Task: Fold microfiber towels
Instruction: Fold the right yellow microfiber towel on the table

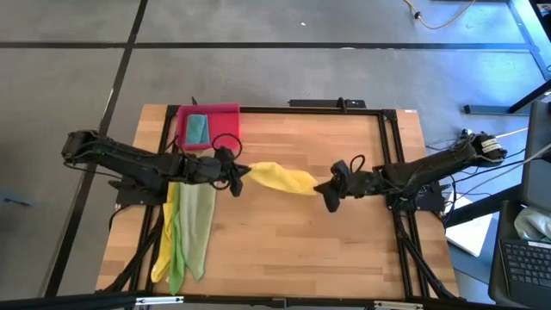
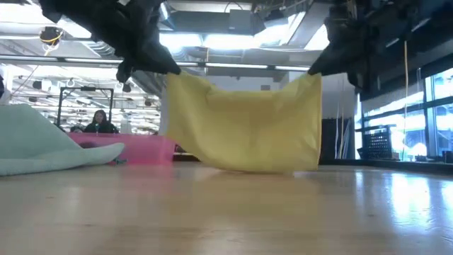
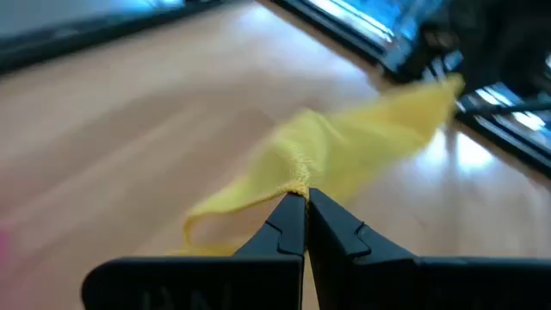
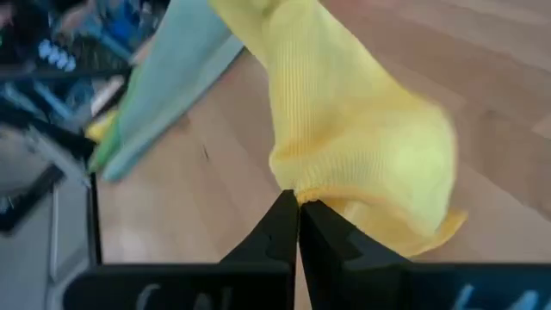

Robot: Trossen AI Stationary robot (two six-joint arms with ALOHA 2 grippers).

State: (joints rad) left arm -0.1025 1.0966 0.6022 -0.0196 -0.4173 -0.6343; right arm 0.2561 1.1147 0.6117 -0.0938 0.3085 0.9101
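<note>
One towel (image 1: pixel 280 177) hangs btw my left gripper (image 1: pixel 238 176) and right gripper (image 1: pixel 325 191), mid-table. Other towels (image 1: pixel 185 226) lie under my left arm; tray (image 1: pixel 225 116) behind them.

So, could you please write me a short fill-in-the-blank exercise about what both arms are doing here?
1. Both grippers hold one ____ towel stretched between them.
2. The left gripper is ____ on the towel's corner.
3. The teal towel lies in the ____ tray.
Missing words: yellow; shut; pink
</note>
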